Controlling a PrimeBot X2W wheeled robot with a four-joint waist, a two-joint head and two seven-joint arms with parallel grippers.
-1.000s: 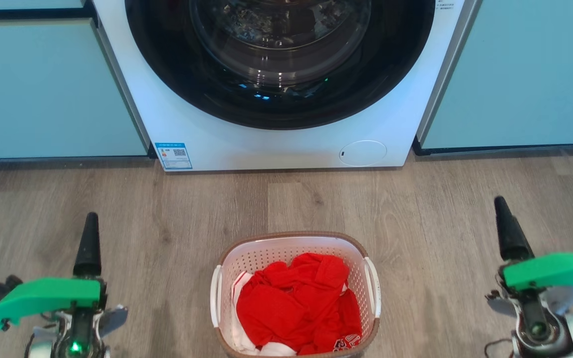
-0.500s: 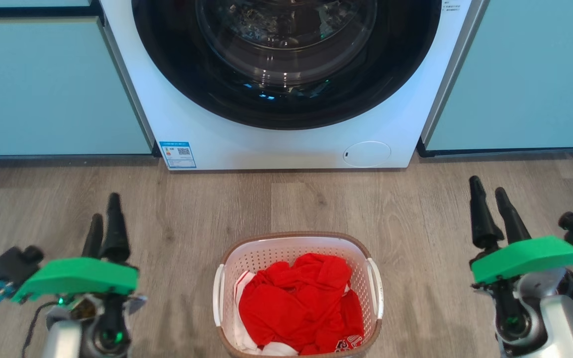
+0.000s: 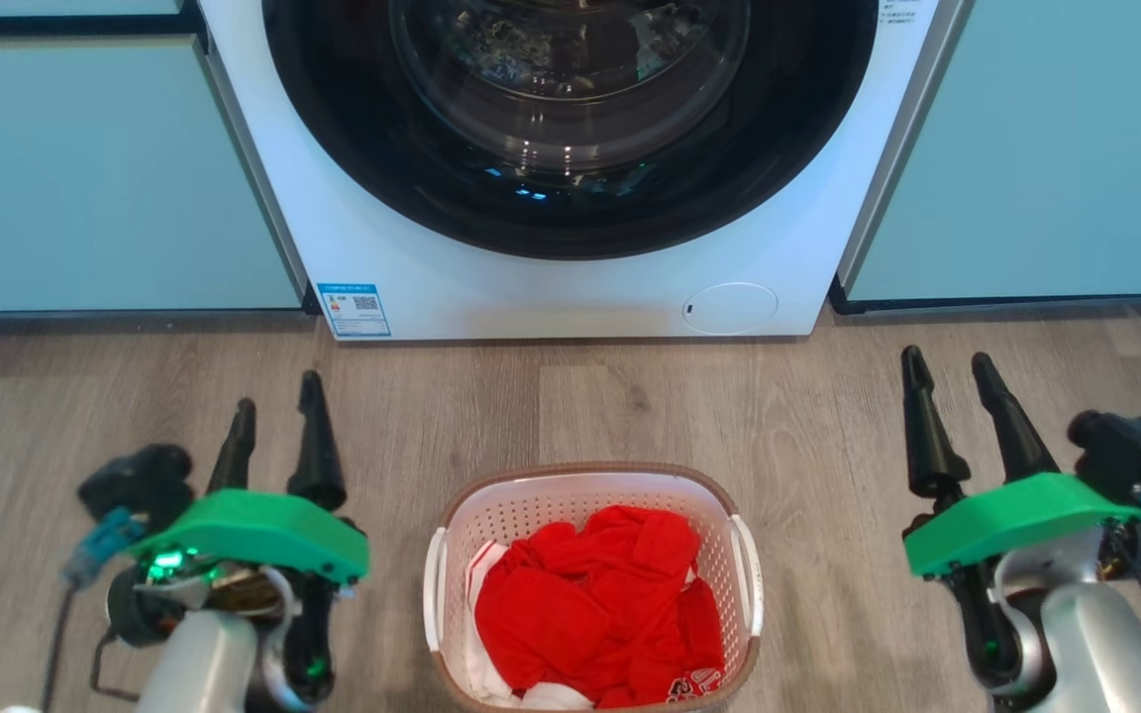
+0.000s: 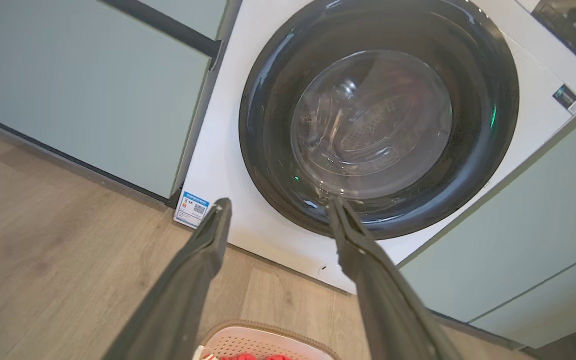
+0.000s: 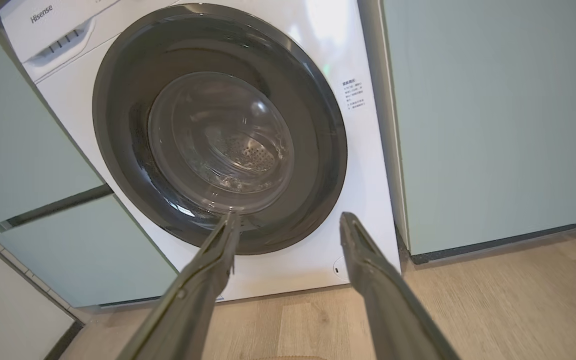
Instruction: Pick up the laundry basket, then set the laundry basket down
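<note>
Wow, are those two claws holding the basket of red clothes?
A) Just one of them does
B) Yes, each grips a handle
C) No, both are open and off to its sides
C: the left gripper and the right gripper are open, one on each side of the laundry basket, with bare floor between.

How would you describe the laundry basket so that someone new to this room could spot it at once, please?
Find the white washer between pale green cabinets. On the wood floor straight before its door sits the basket. It alone is white perforated plastic with a brown rim, holding red clothes.
</note>
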